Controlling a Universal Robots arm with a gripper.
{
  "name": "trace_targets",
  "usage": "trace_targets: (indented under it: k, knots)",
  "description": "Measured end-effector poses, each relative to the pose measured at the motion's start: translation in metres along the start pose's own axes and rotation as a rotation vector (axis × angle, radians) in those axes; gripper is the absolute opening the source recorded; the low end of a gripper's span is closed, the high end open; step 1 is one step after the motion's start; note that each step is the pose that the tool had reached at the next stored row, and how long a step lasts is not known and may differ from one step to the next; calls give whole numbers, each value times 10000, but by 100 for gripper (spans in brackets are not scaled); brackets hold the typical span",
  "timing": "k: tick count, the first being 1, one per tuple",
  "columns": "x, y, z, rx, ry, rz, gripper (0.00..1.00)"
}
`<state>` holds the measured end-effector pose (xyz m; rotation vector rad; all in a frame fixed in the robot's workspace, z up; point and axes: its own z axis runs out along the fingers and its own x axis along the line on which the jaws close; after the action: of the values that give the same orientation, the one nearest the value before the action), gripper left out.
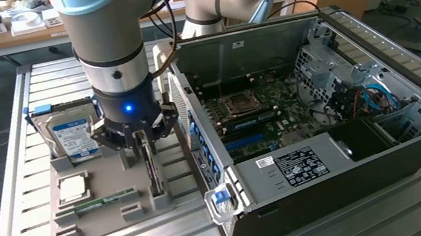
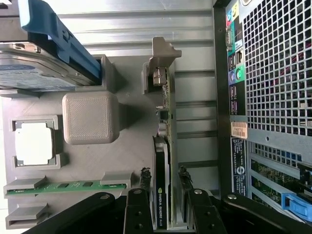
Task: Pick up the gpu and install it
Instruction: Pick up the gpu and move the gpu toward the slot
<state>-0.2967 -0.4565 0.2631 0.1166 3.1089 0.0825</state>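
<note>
The black two-fingered gripper [image 2: 164, 176] stands open astride the gpu [image 2: 163, 146], a thin dark card with a pale metal bracket, on edge in a grey plastic tray [image 2: 127, 163] between its fingers, labelled "NVIDIA QUADRO".

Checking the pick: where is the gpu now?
The gpu stands on edge in the grey holder, at the exterior view's left of the case, straddled by the gripper.

Read "NVIDIA QUADRO" in pale letters along the gpu's [image 2: 161, 195] dark edge; could not make out print on the hard drive [image 1: 71, 137] or the sticker [image 1: 297, 166].
</note>
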Motion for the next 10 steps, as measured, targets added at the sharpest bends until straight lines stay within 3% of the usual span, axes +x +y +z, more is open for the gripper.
trace_targets:
  k: [6,10]
  knots:
    - [1,-3,53,9,0,0,36]
    - [-6,-3,77,95,-7,-2,36]
